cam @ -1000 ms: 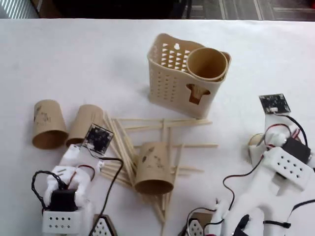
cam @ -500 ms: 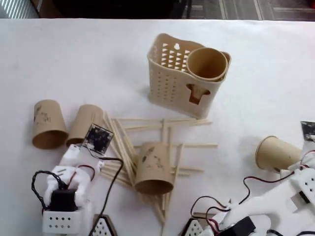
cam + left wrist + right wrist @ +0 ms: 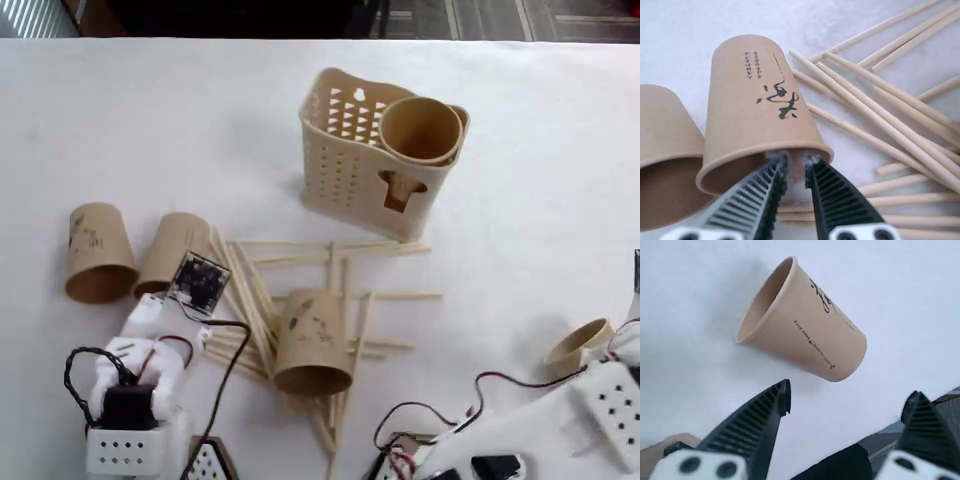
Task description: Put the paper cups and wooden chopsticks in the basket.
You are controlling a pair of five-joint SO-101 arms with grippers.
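Note:
The cream basket (image 3: 345,165) stands at the back with one paper cup (image 3: 421,128) upright inside it. Two cups (image 3: 97,252) (image 3: 176,250) lie on their sides at the left. A third (image 3: 314,340) rests on the scattered wooden chopsticks (image 3: 330,250). My left gripper (image 3: 796,160) has its fingers almost together at the mouth rim of a lying cup (image 3: 757,105), beside chopsticks (image 3: 880,105); it holds nothing. My right gripper (image 3: 850,390) is wide open, short of another lying cup (image 3: 800,342), which lies near the table's right edge (image 3: 577,345).
The left arm (image 3: 125,410) sits at the front left, the right arm (image 3: 605,400) at the front right, with loose cables between them. The white table (image 3: 150,120) is bare behind and to the left of the basket. A dark table edge (image 3: 880,440) shows near the right gripper.
The right arm has drawn back toward the front right corner, and a cup beside it has shifted right and nearer. The left arm and the other cups have not moved.

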